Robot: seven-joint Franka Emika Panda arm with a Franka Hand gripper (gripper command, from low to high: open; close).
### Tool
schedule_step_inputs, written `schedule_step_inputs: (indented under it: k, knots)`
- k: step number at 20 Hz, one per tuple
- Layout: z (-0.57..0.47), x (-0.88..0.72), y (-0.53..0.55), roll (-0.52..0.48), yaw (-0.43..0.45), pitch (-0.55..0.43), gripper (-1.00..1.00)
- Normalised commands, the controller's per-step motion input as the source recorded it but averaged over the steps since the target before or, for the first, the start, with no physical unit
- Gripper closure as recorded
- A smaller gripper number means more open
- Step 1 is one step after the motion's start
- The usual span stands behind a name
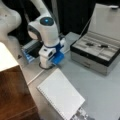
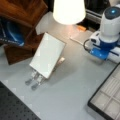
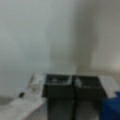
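The claw (image 1: 50, 63) is seen low over the grey desk (image 1: 100, 87) beside a white notebook (image 1: 61, 93), its fingers shut.

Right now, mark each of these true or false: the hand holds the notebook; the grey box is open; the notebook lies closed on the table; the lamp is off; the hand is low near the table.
1. The hand holds the notebook: false. It is apart from it and grips nothing visible.
2. The grey box is open: true, lid raised, compartments showing.
3. The notebook lies closed on the table: true.
4. The lamp is off: false. Its shade glows brightly.
5. The hand is low near the table: true.
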Motion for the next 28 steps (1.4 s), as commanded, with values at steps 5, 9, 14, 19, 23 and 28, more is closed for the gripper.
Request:
schedule_step_inputs:
  k: [5,9,14,19,23,28]
  knots:
    - [-0.42,-1.0,-0.24,0.131,-0.05,-0.617,1.0]
    - [-0.22,-1.0,-0.22,0.097,-0.049,-0.51,1.0]
    - [-0.11,-1.0,-0.15,0.076,-0.067,-0.424,1.0]
    - [-0.27,-1.0,-0.12,0.074,-0.1,-0.425,1.0]
    - [-0.48,-1.0,-0.13,0.066,-0.119,-0.472,1.0]
    - [-0.55,-1.0,-0.13,0.064,-0.121,-0.505,1.0]
